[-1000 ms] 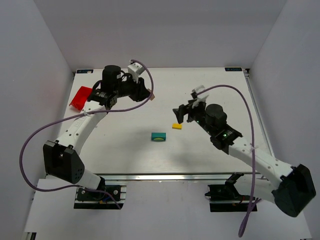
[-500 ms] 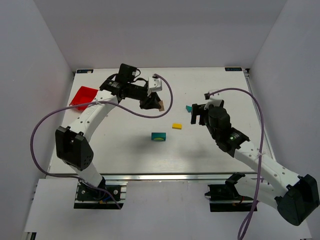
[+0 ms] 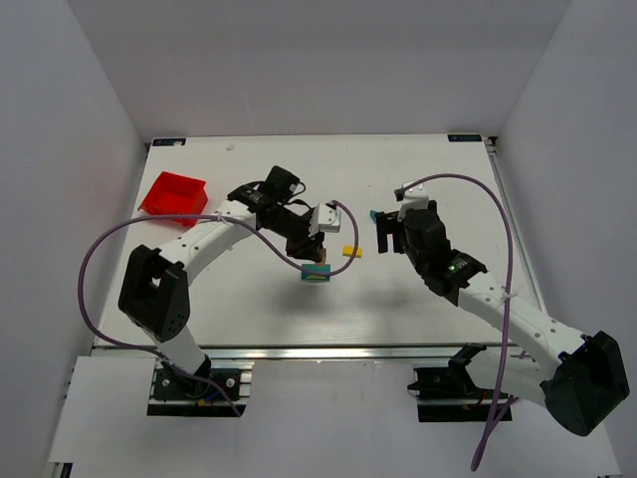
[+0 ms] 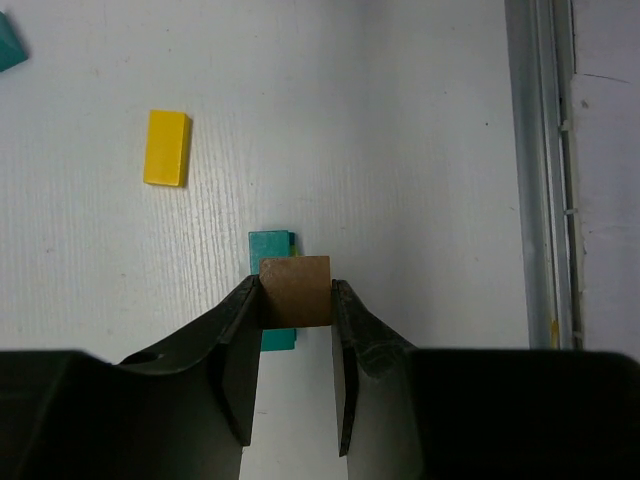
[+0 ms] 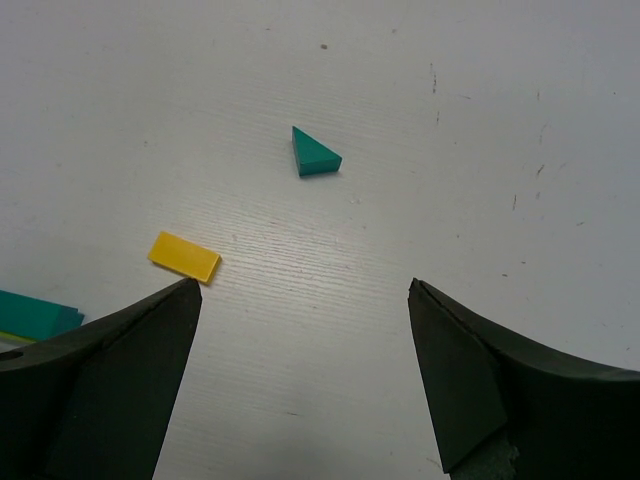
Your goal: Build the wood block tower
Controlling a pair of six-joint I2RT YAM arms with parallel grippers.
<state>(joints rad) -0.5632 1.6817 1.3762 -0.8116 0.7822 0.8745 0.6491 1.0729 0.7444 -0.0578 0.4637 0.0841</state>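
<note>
The wood block tower is a low teal block (image 3: 317, 273) with a yellow piece set in it, near the table's middle. My left gripper (image 3: 318, 257) hangs right over it, shut on a tan wooden block (image 4: 295, 290). In the left wrist view the teal block (image 4: 272, 243) shows partly under the tan one; whether they touch I cannot tell. A flat yellow block (image 3: 351, 251) (image 5: 184, 257) lies to the right of it. A teal triangle (image 5: 314, 153) lies further right. My right gripper (image 5: 300, 285) stands wide open and empty above the table, near the triangle.
A red bin (image 3: 172, 194) sits at the table's far left edge. The left wrist view shows a metal rail (image 4: 545, 170) along the table's edge. The left arm's purple cable loops beside the blocks.
My left arm has come down near the table's middle, carrying the tan block over the teal block. The right gripper drew away from the yellow block to the right, staying open.
</note>
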